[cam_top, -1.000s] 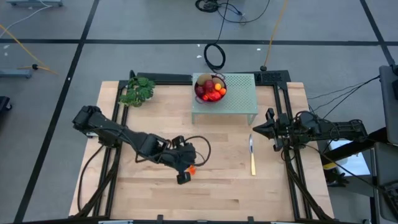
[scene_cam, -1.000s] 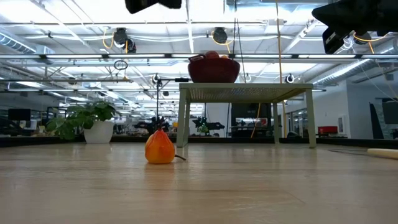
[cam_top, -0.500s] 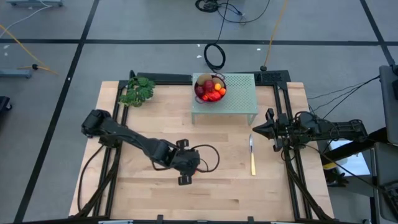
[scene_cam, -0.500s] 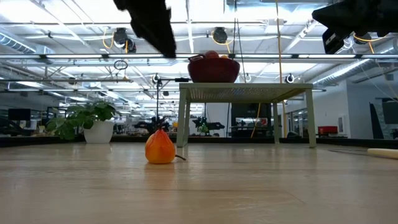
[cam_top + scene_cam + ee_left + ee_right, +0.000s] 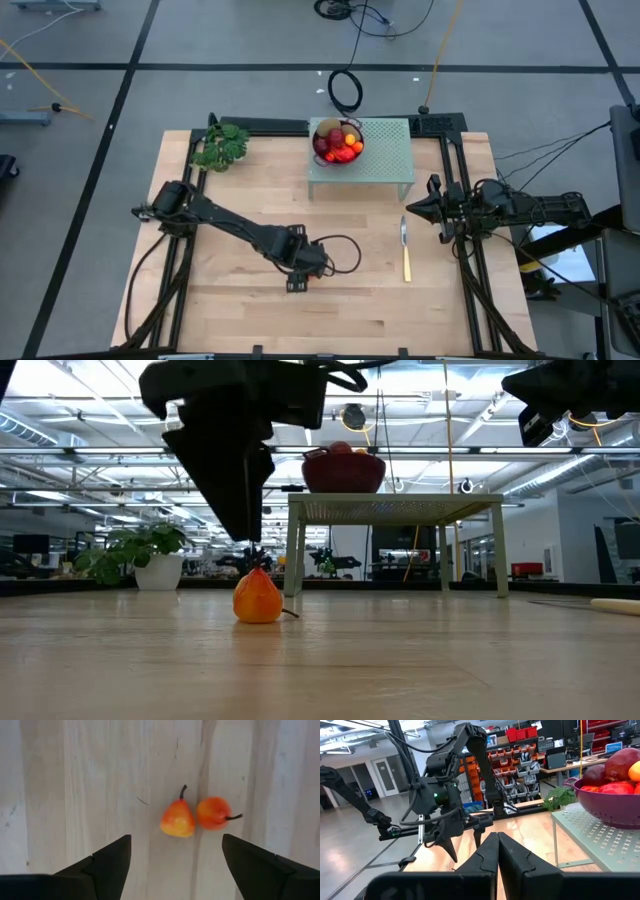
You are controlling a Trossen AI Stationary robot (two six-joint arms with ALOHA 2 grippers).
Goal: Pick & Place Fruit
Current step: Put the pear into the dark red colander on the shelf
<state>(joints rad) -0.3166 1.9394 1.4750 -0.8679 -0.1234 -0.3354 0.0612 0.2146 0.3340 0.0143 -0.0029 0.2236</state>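
Observation:
Two tiny orange-red fruits [image 5: 177, 820] [image 5: 214, 813] lie side by side on the wooden table, touching each other; the low view shows one of them [image 5: 257, 597]. My left gripper [image 5: 176, 842] is open and hangs above them, fingers pointing down, one finger on either side, touching nothing. It also shows in the low view [image 5: 245, 490] and hides the fruits in the high view [image 5: 303, 264]. A purple bowl [image 5: 338, 142] with several fruits stands on a small green table [image 5: 385, 165]. My right gripper [image 5: 420, 208] is shut and empty at the table's right side.
A green leafy plant [image 5: 220, 145] stands at the far left. A yellow-handled knife [image 5: 405, 250] lies on the table right of my left gripper. There is bare wood near the front edge.
My left gripper has come down over the small orange-red fruits, shifting a little toward the table's right edge. It has opened. The fruits have not moved.

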